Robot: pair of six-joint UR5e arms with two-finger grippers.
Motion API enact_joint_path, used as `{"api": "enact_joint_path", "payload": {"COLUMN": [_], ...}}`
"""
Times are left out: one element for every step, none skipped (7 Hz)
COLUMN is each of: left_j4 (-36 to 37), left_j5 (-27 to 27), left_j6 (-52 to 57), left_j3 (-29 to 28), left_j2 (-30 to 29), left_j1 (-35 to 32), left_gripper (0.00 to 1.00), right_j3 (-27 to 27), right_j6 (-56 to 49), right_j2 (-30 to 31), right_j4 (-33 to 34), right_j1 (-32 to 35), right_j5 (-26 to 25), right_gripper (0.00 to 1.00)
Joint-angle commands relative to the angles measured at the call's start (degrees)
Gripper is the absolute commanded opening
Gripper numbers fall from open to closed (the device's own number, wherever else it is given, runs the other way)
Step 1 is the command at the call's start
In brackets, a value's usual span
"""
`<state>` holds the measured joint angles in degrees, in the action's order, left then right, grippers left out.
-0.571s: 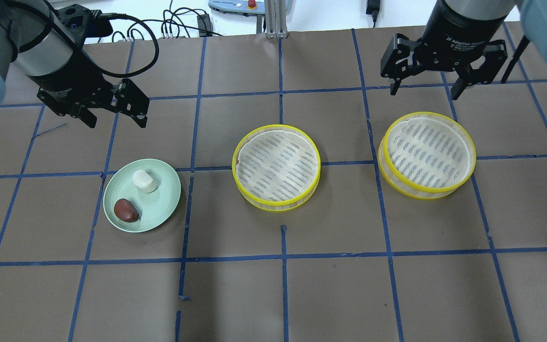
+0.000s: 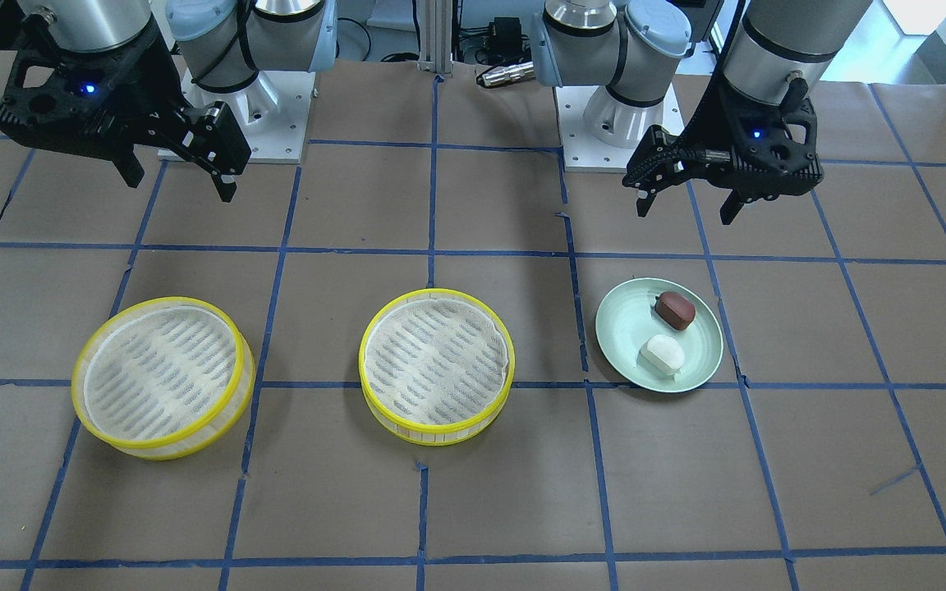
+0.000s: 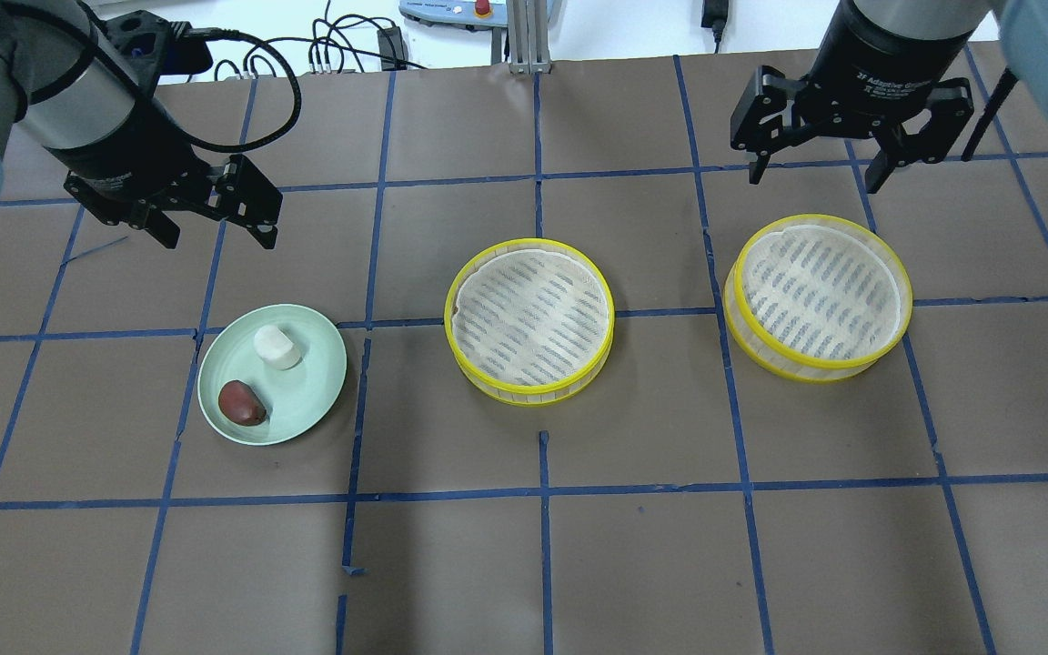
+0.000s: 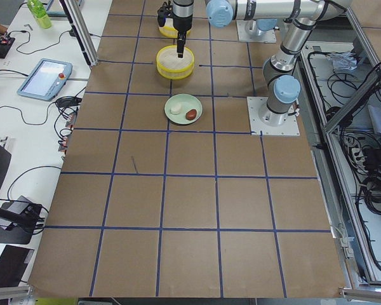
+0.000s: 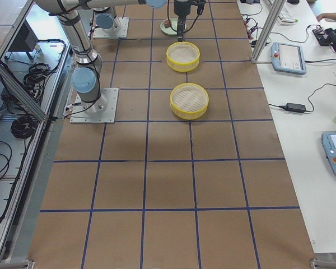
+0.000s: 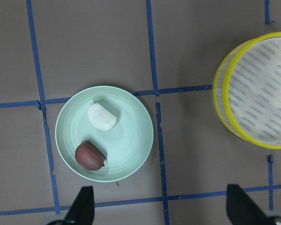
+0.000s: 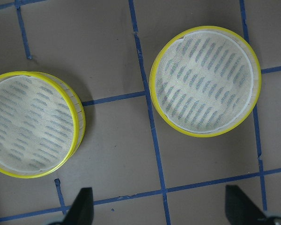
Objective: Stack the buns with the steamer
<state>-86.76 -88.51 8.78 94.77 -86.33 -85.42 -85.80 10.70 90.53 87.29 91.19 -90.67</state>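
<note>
A white bun (image 3: 277, 347) and a dark reddish-brown bun (image 3: 242, 403) lie on a pale green plate (image 3: 315, 382) at the left. Two empty yellow-rimmed steamer trays sit apart on the table, one in the middle (image 3: 529, 318) and one at the right (image 3: 820, 296). My left gripper (image 3: 219, 238) is open and empty, raised behind the plate. Its wrist view shows the white bun (image 6: 102, 117), the brown bun (image 6: 89, 156) and the middle tray (image 6: 260, 93). My right gripper (image 3: 812, 180) is open and empty, raised behind the right tray (image 7: 205, 80).
The table is covered in brown paper with a blue tape grid. Cables, a pendant and a metal post (image 3: 524, 36) lie past the far edge. The arm bases (image 2: 235, 115) stand at the robot's side of the table.
Both arms have shifted only slightly; the left gripper has edged a little to the left. Both grippers stay open. The buns and trays have not moved.
</note>
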Motion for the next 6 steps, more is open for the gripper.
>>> {"api": "enact_joint_path", "payload": {"left_j4": [-0.1, 0.9, 5.2, 14.6, 22.3, 29.5], "left_j5": [-0.3, -1.1, -1.0, -1.1, -1.1, -1.1], "left_j6": [1.9, 6.4, 6.9, 7.1, 8.3, 8.4], "left_j3": [1.9, 4.4, 7.8, 12.8, 16.7, 19.5], "left_j2": [0.5, 0.5, -1.5, -4.1, -7.1, -11.0], "left_j1": [0.9, 2.4, 6.1, 6.4, 6.5, 6.6], "left_gripper": [1.00, 1.00, 1.00, 1.00, 1.00, 1.00], "right_j3": [-0.3, -0.5, -0.8, -1.0, -4.3, -7.4], "right_j6": [-0.1, -0.5, -4.3, -5.8, -13.9, -20.7], "right_j2": [0.0, -0.2, -0.6, -0.8, -1.4, -1.8], "right_j4": [0.0, 0.0, 0.0, -0.4, -0.2, 2.7], "right_j1": [0.0, -0.7, -3.4, -7.0, -11.7, -16.4], "right_j5": [0.0, 0.0, 0.0, -0.1, -0.6, -0.5], "right_gripper": [1.00, 1.00, 1.00, 0.99, 0.97, 0.94]}}
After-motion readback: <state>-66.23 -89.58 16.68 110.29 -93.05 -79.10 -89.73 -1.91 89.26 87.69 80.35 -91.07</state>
